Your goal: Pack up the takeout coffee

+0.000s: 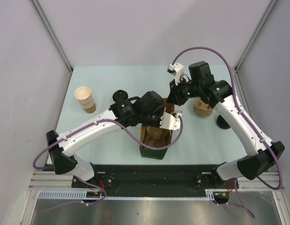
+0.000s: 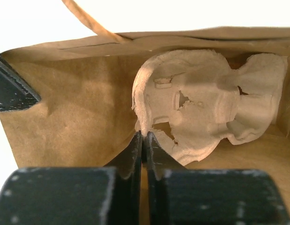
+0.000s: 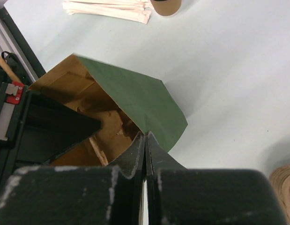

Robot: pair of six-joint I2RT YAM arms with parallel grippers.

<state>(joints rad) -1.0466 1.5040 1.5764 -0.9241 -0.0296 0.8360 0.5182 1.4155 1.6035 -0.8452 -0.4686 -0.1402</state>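
The takeout coffee (image 1: pixel 120 95), a small cup with a black lid, stands on the table left of the bag, partly behind my left arm. The green bag (image 1: pixel 154 149) stands open at the front middle, brown inside (image 2: pixel 65 103). My left gripper (image 1: pixel 157 126) reaches into it, shut (image 2: pixel 144 135) on the edge of a pale pulp cup carrier (image 2: pixel 205 98) that lies inside. My right gripper (image 1: pixel 173 104) is shut (image 3: pixel 145 135) on the bag's far rim (image 3: pixel 135 98) and holds it open.
A stack of lidless paper cups (image 1: pixel 85 99) stands at the left. A stack of pulp carriers (image 1: pixel 202 108) and a dark round thing (image 1: pixel 223 123) are at the right. In the right wrist view, wooden stirrers (image 3: pixel 107 10) lie beside a tan cup's base (image 3: pixel 166 5).
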